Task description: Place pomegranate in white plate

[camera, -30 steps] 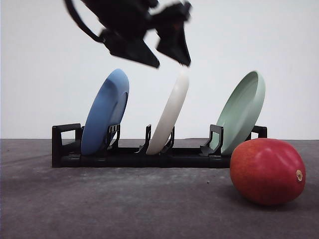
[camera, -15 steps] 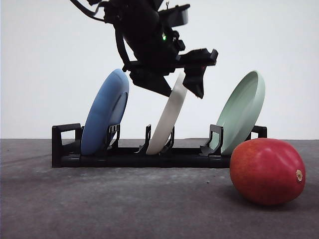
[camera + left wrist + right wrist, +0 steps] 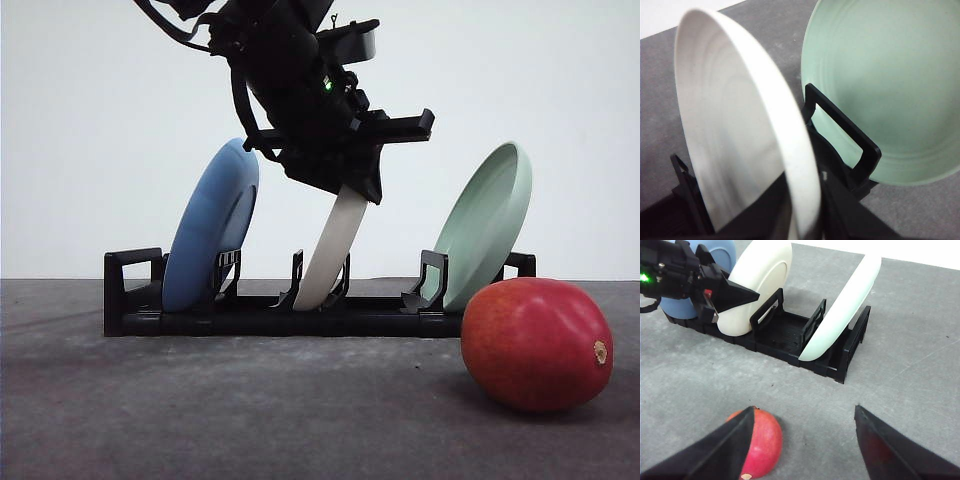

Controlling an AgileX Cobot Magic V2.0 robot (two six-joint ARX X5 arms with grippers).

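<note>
The white plate (image 3: pixel 330 255) stands on edge in the middle slot of a black rack (image 3: pixel 250 315). My left gripper (image 3: pixel 350 190) has come down over the plate's top rim and is shut on it. In the left wrist view the rim of the white plate (image 3: pixel 730 125) runs down between the two dark fingers (image 3: pixel 767 212). The red pomegranate (image 3: pixel 535 345) lies on the grey table at the front right, its stem nub facing right. My right gripper (image 3: pixel 804 410) hangs open above the table, with the pomegranate (image 3: pixel 757 442) by one finger, not between the two.
A blue plate (image 3: pixel 210 225) leans in the rack's left slot and a pale green plate (image 3: pixel 485 225) in its right slot. The green plate's lower edge stands just behind the pomegranate. Bare grey table stretches in front of the rack.
The left gripper has dropped from above the rack onto the white plate's top rim, and its fingers have closed around it. The pomegranate and plates have not moved.
</note>
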